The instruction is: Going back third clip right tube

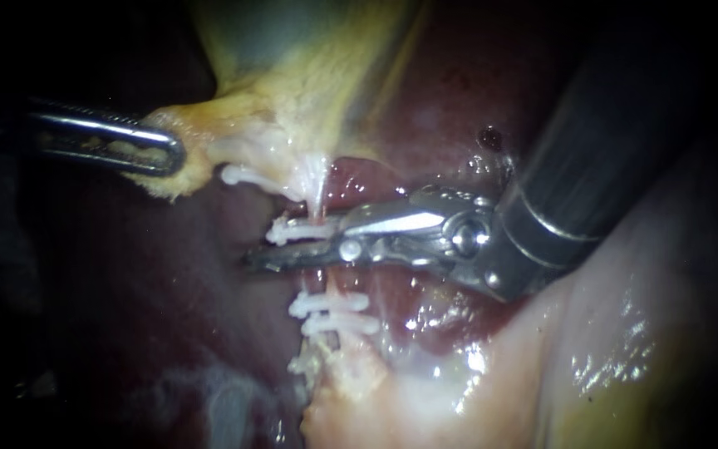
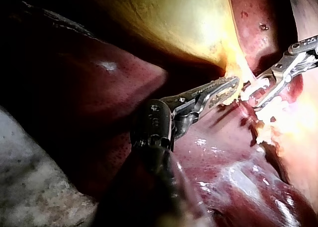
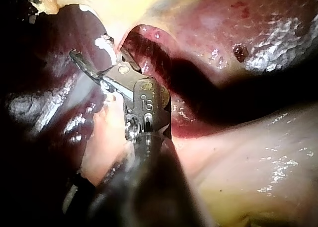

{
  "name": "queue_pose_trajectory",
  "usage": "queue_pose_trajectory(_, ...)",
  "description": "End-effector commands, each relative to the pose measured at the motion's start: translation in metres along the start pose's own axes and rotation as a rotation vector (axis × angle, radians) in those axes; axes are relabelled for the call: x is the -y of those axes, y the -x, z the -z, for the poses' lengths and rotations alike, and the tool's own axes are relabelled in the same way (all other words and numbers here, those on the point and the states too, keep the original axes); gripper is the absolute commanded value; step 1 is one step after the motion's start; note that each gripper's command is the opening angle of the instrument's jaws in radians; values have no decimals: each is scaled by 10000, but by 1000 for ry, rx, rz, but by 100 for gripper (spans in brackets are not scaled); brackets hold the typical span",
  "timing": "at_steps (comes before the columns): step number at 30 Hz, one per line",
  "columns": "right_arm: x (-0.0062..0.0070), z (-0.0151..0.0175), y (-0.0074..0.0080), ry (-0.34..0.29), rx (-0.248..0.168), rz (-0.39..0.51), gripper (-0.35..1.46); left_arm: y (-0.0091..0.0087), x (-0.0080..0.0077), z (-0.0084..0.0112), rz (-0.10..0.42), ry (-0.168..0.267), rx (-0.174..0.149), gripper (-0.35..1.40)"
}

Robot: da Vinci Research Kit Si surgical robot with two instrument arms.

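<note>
Your right instrument (image 1: 288, 245) has its jaws apart with the clip (image 1: 292, 229) between them on the tube (image 1: 319, 204), which runs crosswise to them, so you back straight out along your shaft, while your left instrument (image 1: 164, 154), well off, clamps the gallbladder (image 1: 292, 91).

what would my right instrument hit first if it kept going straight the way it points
Probably the dark liver surface just beyond its tip: the right instrument reaches across the tube, and nothing else shows ahead. Depth is unclear.
</note>
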Motion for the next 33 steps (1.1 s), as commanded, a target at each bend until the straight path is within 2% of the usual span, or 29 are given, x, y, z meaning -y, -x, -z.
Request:
queue_pose_trajectory(1, -2, 0, 1, 1, 2, 38, 50, 0, 0, 0, 0, 0, 0, -35)
queue_pose_trajectory(8, -15, 3, 2, 4, 6, 233, 50, 1, 0, -1, -1, -1, 0, -35)
queue_pose_trajectory(13, -31, 16, 4, -8, -27, 273, 50, 1, 0, -1, -1, -1, 0, -35)
queue_pose_trajectory(17, -40, 26, 7, -10, -31, 291, 50, 2, 0, -1, -1, -1, 0, -35)
queue_pose_trajectory(28, -42, 52, 16, -26, -28, 349, 50, 2, 0, -1, -1, -1, 0, -35)
queue_pose_trajectory(33, -37, 67, 22, -37, -22, 417, 50, 2, 0, 0, -1, -1, 0, -35)
